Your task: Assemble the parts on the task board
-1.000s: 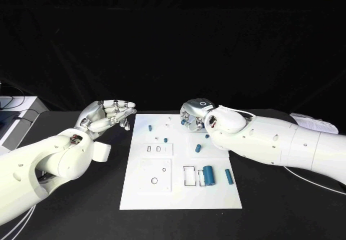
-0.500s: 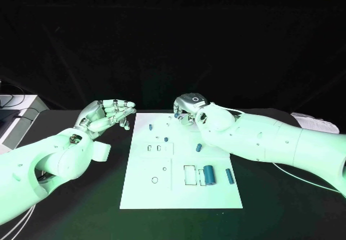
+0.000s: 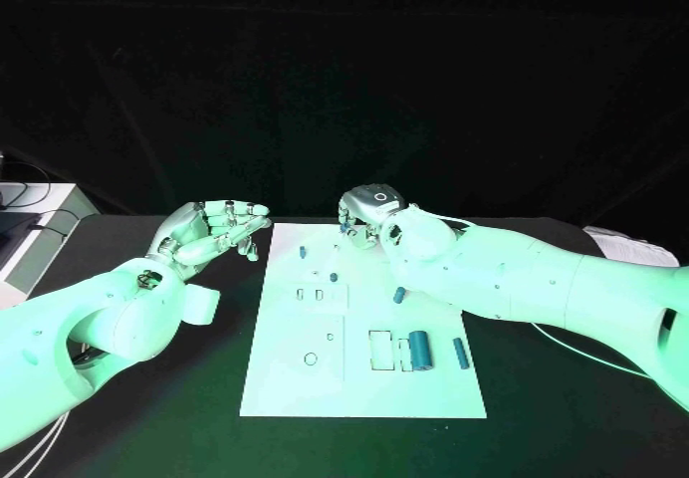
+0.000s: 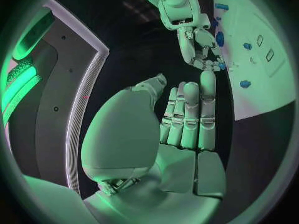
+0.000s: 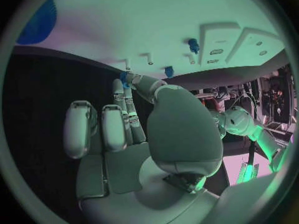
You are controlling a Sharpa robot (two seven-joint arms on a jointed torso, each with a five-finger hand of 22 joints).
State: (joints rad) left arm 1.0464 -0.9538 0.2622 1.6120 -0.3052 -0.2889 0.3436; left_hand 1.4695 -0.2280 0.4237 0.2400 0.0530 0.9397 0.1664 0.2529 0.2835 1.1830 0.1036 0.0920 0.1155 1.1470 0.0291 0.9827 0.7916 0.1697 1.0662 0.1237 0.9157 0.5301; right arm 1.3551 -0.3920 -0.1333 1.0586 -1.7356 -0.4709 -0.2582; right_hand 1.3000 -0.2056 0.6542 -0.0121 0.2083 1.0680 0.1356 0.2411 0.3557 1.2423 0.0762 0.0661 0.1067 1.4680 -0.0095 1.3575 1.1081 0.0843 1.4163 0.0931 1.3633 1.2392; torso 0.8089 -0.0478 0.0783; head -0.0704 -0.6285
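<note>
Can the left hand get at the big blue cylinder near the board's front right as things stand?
Probably yes: the left hand holds nothing beside the task board, and the big blue cylinder lies uncovered; the right arm passes behind it.

We see our right arm (image 3: 532, 284) lying across the white board's (image 3: 359, 388) far right side. The board's near half is open, and our left hand (image 3: 215, 231) hovers off its left edge.

right hand (image 3: 367, 212): its fingertips are showing in the head view; whether they are pinching the small blue part (image 5: 124, 77) we are not managing to tell | task board (image 3: 288, 393): right arm is covering its far right edge | board's tiny pegs: too small for us to be identifying
</note>
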